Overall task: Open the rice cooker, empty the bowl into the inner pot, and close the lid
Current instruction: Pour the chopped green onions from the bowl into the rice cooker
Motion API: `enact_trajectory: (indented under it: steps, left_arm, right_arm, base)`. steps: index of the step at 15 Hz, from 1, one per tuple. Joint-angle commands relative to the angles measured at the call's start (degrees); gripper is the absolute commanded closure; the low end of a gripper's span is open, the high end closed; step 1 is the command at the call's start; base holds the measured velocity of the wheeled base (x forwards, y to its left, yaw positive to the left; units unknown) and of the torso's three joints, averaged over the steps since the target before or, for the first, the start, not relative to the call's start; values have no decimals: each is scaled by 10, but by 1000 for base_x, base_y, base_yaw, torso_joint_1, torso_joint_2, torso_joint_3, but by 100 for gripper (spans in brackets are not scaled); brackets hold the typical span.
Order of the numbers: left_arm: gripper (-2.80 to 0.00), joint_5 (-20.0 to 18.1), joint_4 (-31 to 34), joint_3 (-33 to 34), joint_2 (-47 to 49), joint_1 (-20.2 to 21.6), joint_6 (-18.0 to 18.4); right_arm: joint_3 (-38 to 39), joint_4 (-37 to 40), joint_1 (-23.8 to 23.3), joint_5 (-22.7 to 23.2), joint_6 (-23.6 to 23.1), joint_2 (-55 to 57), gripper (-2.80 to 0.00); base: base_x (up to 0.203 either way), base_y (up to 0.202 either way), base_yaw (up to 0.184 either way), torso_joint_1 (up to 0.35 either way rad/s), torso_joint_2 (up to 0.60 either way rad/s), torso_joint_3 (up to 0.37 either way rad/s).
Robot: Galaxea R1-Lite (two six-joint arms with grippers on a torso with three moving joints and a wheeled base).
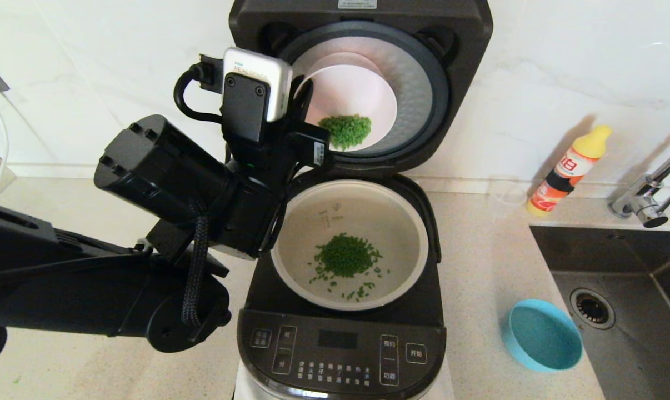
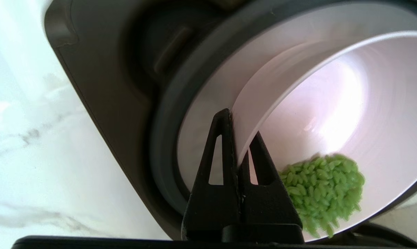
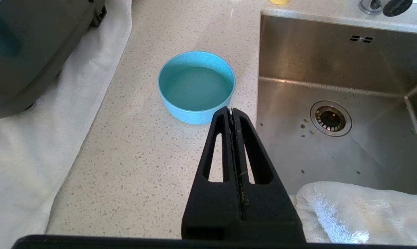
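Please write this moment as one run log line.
left gripper: shut on pink bowl rim, tipped | inner pot: green grains inside | lid: open | right gripper: shut, idle

Speckled stone counter (image 3: 132, 152), brushed-steel sink (image 3: 333, 69)

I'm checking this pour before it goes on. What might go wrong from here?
1. The left gripper pinches only the thin rim of the tilted pink bowl; it might slip and drop.
2. Green grains sit at the bowl's low edge, which seems to hang near the back rim of the inner pot; some could miss.
3. The lid stands close behind the bowl; a bump seems possible.
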Motion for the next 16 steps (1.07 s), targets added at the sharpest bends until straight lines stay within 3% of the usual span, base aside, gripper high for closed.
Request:
enact_trajectory:
  steps: [1, 3, 7, 11, 13, 16]
  left_arm:
    - [0, 1, -4, 14, 8, -1, 2]
    - [0, -1, -4, 20, 25, 0, 14]
    - [0, -9, -4, 32, 26, 3, 73]
    - [0, -7, -4, 29, 72, 16, 153]
    - [0, 22, -4, 17, 96, 26, 209]
    - [0, 39, -4, 1, 109, 34, 263]
  right_arm:
    - [1, 0, 0, 0, 0, 0, 0]
    - [1, 0, 0, 0, 0, 0, 0]
    - [1, 0, 0, 0, 0, 0, 0]
    - [1, 0, 0, 0, 0, 0, 0]
    - [0, 0, 0, 0, 0, 0, 0]
    - [1, 0, 0, 0, 0, 0, 0]
  base:
    - [0, 0, 0, 0, 0, 0]
    - [0, 0, 0, 0, 0, 0]
    - [0, 0, 0, 0, 0, 0]
    - [0, 0, 0, 0, 0, 0]
    - [0, 0, 0, 0, 0, 0]
    - [0, 0, 0, 0, 0, 0]
